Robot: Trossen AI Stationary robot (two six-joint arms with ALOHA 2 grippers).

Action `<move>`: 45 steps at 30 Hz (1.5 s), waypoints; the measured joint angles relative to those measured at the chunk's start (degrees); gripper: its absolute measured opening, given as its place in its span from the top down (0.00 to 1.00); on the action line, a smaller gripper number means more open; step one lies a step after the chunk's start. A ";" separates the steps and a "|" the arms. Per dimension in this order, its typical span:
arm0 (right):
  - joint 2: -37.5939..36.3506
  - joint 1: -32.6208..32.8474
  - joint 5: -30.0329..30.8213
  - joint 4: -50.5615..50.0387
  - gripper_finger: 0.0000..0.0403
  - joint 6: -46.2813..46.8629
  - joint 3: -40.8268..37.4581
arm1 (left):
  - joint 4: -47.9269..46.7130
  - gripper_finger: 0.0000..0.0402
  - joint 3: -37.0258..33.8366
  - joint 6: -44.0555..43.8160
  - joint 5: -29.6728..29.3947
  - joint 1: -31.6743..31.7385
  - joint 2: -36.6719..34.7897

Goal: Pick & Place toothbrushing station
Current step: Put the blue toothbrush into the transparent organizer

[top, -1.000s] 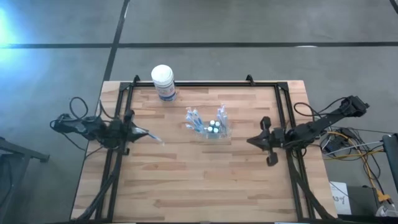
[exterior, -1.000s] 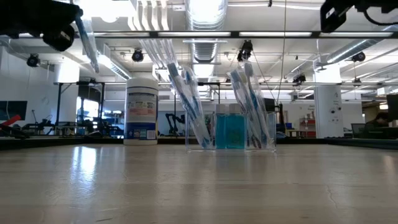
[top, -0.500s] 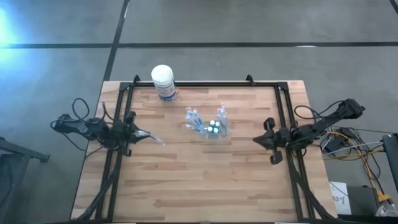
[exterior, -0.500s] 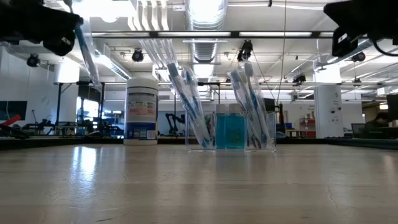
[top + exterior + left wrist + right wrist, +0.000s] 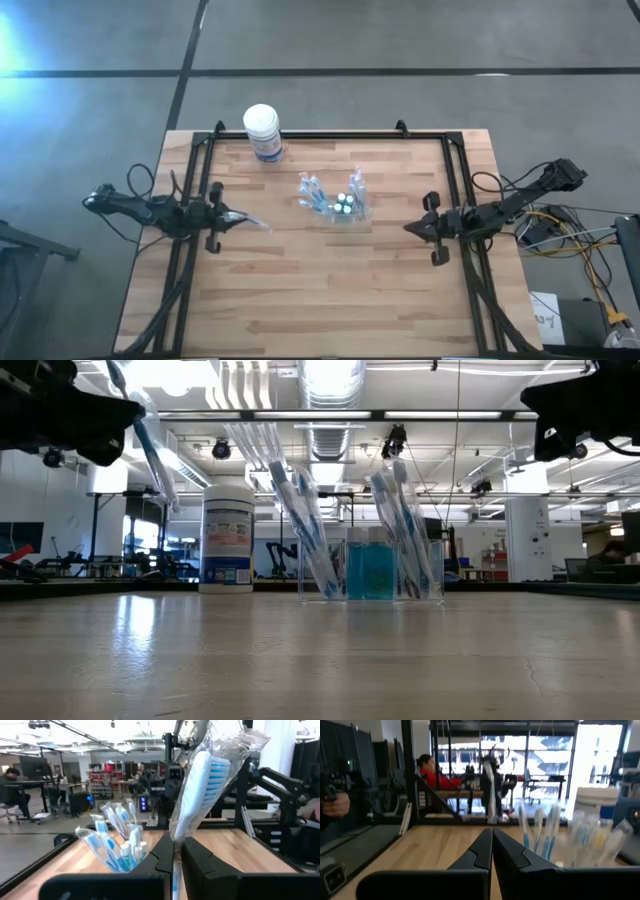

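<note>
The toothbrushing station (image 5: 340, 206), a clear holder with several blue-and-white toothbrushes standing in it and a blue block (image 5: 372, 572) in its middle, stands on the table's far middle. My left gripper (image 5: 228, 218) hovers by the table's left edge, well left of the station. It is shut on one more toothbrush (image 5: 255, 225), which is in a clear wrapper. My right gripper (image 5: 408, 228) is shut on nothing. It hovers to the right of the station and points at it. My left gripper pinches the wrapped toothbrush by its handle (image 5: 173, 845) between its two fingers. The fingers come roughly level from the table's left side. The bristle head (image 5: 210, 770) sticks out past the fingertips toward the station. The brush is tilted and lifted clear of the table.
A white-lidded round canister (image 5: 262, 130) with a blue label stands at the far left, behind the station. A black frame (image 5: 330, 137) runs along the table's far, left and right edges. Bare wood lies between the station and the near edge. A person (image 5: 432, 772) sits in the room beyond.
Both arms have sunk lower over the table. My left gripper has come down with the toothbrush still in its fingers, and the brush now slants lower. My right gripper has dropped and drawn slightly toward the table's right edge. The station and canister have not moved.
</note>
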 joint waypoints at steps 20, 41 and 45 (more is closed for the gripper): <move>-0.11 -0.01 0.05 -1.45 0.98 -1.46 0.02 | 18.29 0.96 12.42 4.58 0.22 0.04 17.90; 0.11 -0.03 4.59 1.74 0.98 -3.84 0.04 | 37.11 0.96 27.96 -1.24 -7.49 0.39 67.08; 0.58 -0.03 4.57 0.94 0.98 -2.00 0.07 | 42.38 0.96 30.36 -0.54 -13.31 0.96 74.21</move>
